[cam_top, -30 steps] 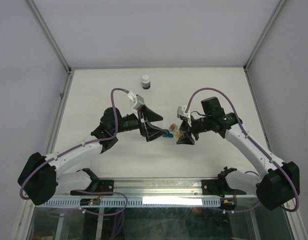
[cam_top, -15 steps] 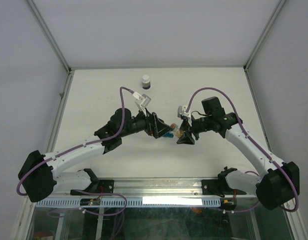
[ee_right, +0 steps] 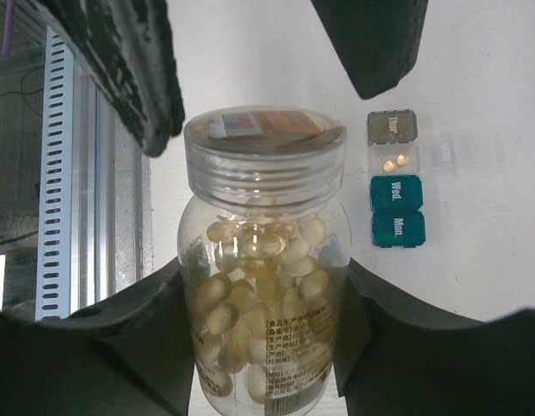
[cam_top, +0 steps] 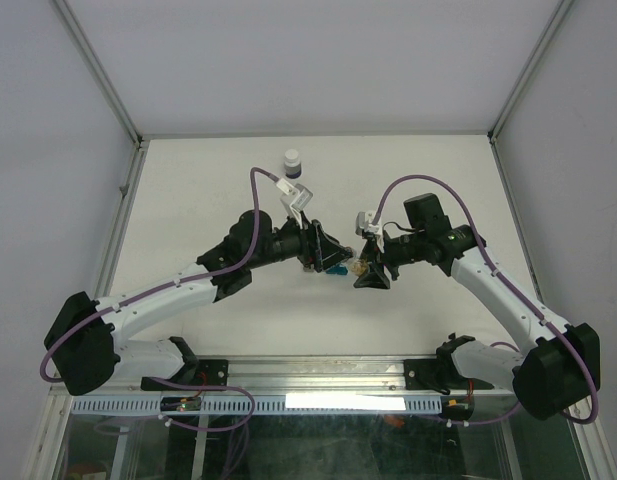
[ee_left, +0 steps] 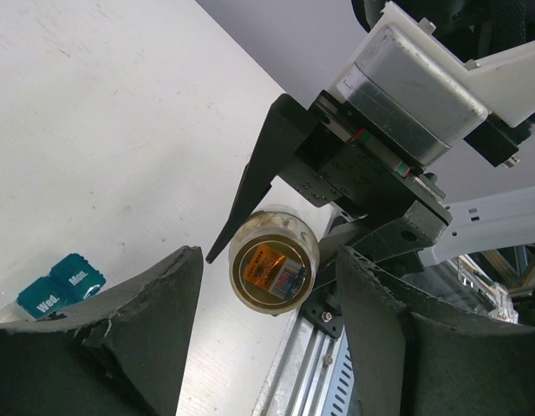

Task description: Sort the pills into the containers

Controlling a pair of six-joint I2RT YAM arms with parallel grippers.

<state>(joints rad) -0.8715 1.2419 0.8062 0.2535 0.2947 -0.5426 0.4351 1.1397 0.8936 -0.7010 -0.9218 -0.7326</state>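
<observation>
My right gripper (ee_right: 263,316) is shut on a clear bottle (ee_right: 265,173) packed with pale yellow pills (ee_right: 250,286), held level above the table. The bottle's clear cap (ee_left: 274,264) faces my left gripper (ee_left: 269,290), whose jaws stand either side of the cap with a gap on each side. Seen from above, both grippers meet at mid-table (cam_top: 326,258) (cam_top: 368,268). The containers lie on the table beside the bottle: two teal cells (ee_right: 396,212) marked Wed. and Mon., a grey-lidded cell (ee_right: 393,126), and between them an open clear cell (ee_right: 394,161) holding two pills.
A small dark bottle with a white cap (cam_top: 293,163) stands at the back of the table. Metal rails (cam_top: 288,378) run along the near edge by the arm bases. White walls enclose the table on three sides.
My left arm has swung right toward the bottle and its jaws have narrowed around the cap. The right arm and the bottle have stayed put.
</observation>
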